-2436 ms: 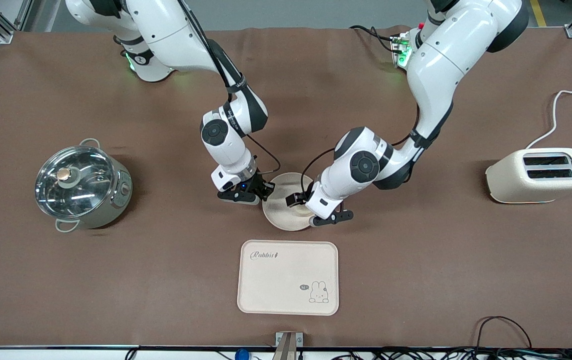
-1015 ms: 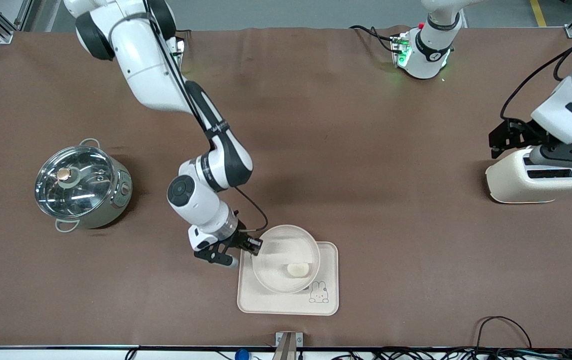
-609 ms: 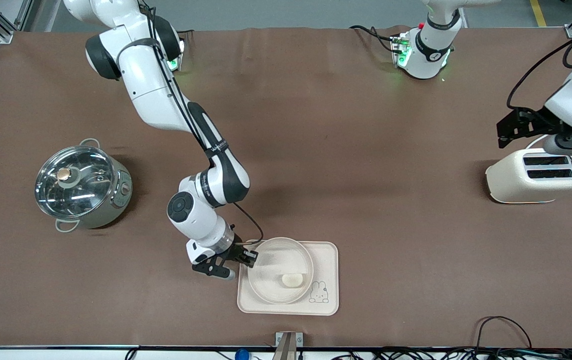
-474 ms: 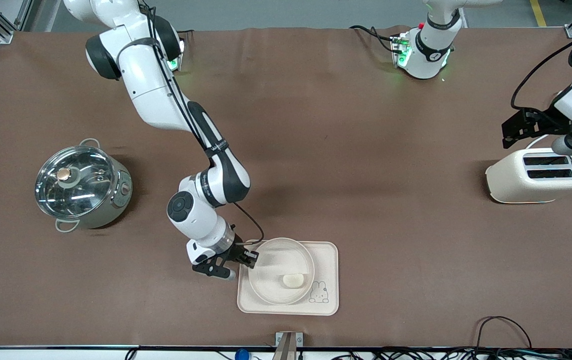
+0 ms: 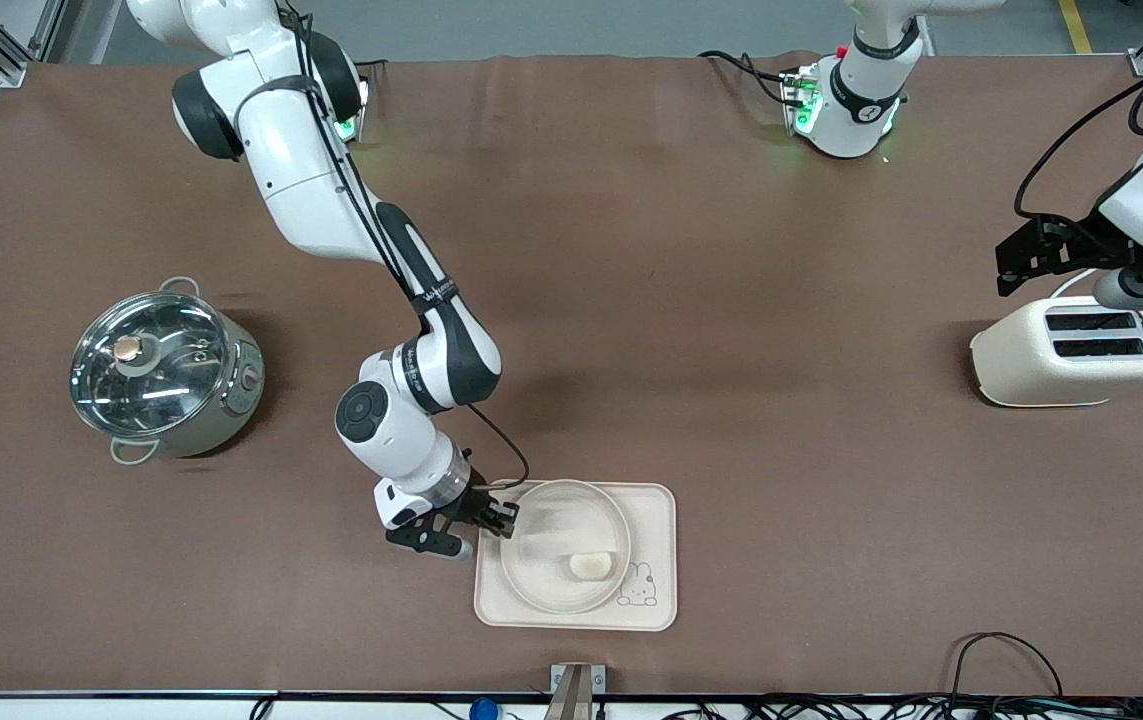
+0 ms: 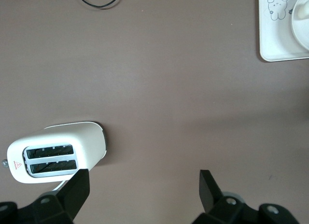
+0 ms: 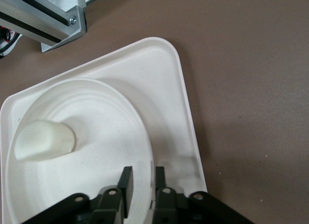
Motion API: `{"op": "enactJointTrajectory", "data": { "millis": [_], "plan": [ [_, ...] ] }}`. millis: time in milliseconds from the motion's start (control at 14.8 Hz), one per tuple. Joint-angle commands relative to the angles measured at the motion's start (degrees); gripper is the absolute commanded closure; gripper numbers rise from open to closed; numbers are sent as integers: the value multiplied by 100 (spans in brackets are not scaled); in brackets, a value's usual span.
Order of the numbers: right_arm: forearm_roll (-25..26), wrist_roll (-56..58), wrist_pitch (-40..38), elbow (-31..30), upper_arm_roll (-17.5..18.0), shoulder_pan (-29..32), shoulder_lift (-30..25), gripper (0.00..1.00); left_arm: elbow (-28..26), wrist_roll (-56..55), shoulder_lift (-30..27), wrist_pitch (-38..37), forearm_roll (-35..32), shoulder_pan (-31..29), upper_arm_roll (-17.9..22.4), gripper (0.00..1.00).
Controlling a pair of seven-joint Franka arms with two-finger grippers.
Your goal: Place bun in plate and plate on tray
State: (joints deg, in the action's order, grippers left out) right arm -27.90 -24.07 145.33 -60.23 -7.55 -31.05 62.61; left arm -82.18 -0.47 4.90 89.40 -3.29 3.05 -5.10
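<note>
We are releasing the plate's (image 5: 564, 546) rim from our right gripper (image 5: 489, 519), low and centre in the front view, the plate sitting on the tray (image 5: 655, 608) with the bun (image 5: 590, 566) lying inside it. Our left gripper (image 6: 142, 185) is waiting with fingers spread wide, gripping nothing, over the toaster (image 5: 1074, 349) at the frame's right edge.

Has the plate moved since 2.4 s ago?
Yes. The plate, then on bare table farther from the front camera than the tray, now sits over the tray, bun inside, its rim released by the right pincer.
</note>
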Motion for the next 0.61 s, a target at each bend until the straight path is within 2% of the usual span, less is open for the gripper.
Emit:
{"op": "enactJointTrajectory", "data": {
  "millis": [0,203,271,338,541],
  "plan": [
    [39,34,30,108,51,55,67,49,0,3,-33,25,83,-6,62,0],
    [39,34,30,64,51,38,-108,18,0,-6,-50,25,83,-198,88,0],
    [30,34,-22,3,51,46,-230,2,0,-6,-42,34,83,-234,88,0],
    [21,42,-57,-241,51,90,-388,0,0,-6,-33,43,74,-243,88,0],
    [30,234,-127,-1330,51,125,-1398,0,0,-32,-33,174,65,-304,167,0]
  ]
}}
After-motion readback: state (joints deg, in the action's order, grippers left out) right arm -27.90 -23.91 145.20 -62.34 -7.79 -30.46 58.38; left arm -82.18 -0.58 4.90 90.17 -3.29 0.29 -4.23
